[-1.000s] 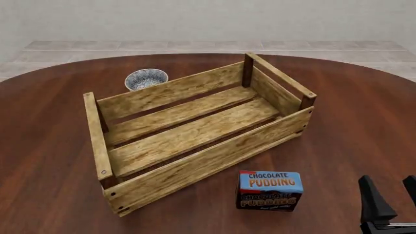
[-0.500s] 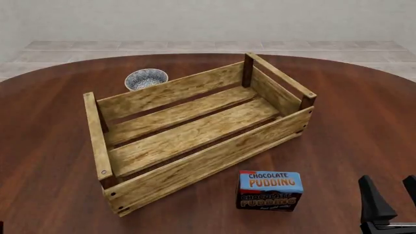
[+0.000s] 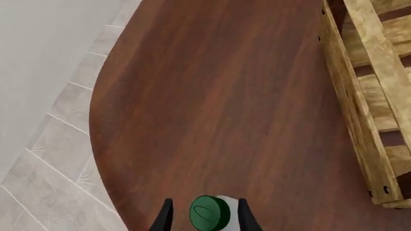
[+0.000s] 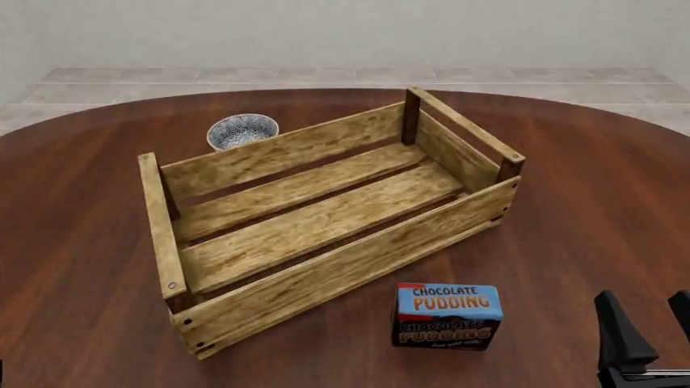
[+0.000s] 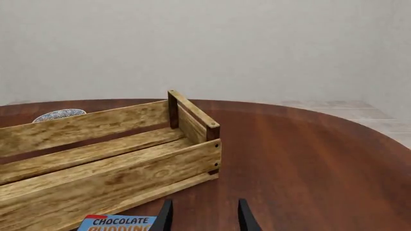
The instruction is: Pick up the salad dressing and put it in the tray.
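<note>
The salad dressing shows only in the left wrist view: its green cap and a bit of white body, standing on the table between the fingers. My left gripper is open around it, a finger on each side with gaps. It stands near the table's edge, apart from the tray's short end wall. The tray, a large light-wood slatted crate, sits empty mid-table and also shows in the right wrist view. My right gripper is open and empty at the front right, also seen in its own wrist view.
A blue-and-black chocolate pudding box stands in front of the tray, left of my right gripper; it also shows in the right wrist view. A small blue-patterned bowl sits behind the tray's far wall. The round table's edge runs close to the bottle.
A dark sliver has come in at the bottom left edge of the front view. The tray, box, bowl and right gripper have not moved.
</note>
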{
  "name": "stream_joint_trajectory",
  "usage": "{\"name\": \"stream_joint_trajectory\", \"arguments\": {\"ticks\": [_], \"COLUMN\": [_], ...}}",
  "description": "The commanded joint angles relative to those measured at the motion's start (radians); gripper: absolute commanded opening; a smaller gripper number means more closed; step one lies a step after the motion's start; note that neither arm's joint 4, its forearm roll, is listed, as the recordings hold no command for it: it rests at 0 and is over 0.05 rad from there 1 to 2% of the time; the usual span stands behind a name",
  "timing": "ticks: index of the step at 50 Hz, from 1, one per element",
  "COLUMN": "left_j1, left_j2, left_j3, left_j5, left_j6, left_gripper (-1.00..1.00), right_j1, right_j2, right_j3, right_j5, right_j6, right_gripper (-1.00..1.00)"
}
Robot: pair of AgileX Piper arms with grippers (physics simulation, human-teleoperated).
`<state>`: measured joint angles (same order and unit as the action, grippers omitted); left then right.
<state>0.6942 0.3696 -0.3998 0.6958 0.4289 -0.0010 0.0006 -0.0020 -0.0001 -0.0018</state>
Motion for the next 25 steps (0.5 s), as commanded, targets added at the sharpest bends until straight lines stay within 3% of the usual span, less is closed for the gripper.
{"name": "stream_joint_trajectory", "arguments": {"ticks": [1,17,25], "left_j1": [0.07,0.087,0.101], "left_j2": [0.067,0.165,0.285], "left_j3": [0.051,0.149,0.232], "left_j5": [-0.087,-0.191,-0.333], "left_j6": [0.009,-0.018,-0.034], "left_gripper": [1.0,1.0,1.0], "right_j1": [0.0,0.0,0.0], "right_j2": [0.0,0.0,0.0], "right_j3": [0.0,0.0,0.0], "right_j5": [0.0,0.0,0.0], "right_j6": [0.0,0.0,0.0], "right_gripper": [1.0,1.0,1.0]}}
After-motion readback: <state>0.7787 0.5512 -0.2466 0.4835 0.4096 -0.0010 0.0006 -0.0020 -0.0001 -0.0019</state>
